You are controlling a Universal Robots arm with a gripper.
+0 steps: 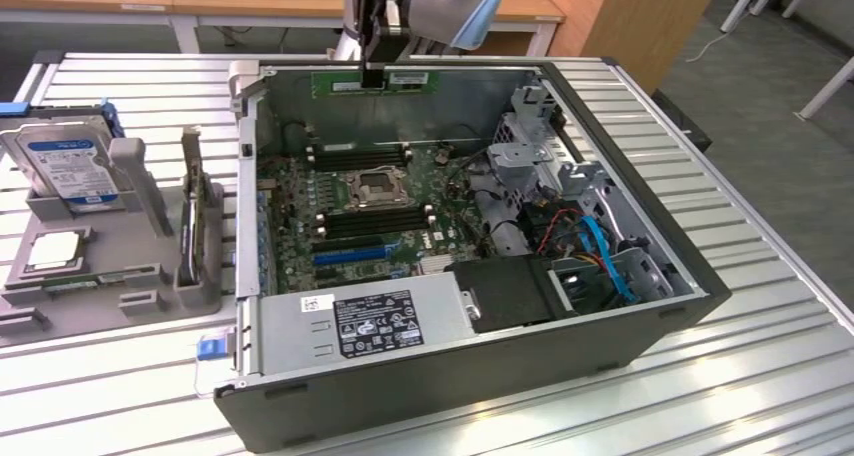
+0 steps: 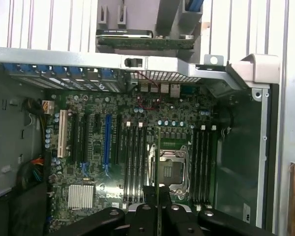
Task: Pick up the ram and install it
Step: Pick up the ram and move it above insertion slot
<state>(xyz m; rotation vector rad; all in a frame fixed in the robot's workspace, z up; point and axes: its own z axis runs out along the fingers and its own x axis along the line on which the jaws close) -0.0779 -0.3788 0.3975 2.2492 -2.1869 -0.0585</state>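
End effector is pinched tight on the ram, I can see. That green stick sits right between its fingers. Below it lies the open computer case with the motherboard inside.

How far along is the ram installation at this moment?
Done: the ram is picked up, clamped in the tool. In hand: it hangs above the open computer case, clear of the board. Left: it is not yet seated; the black memory slots look empty.
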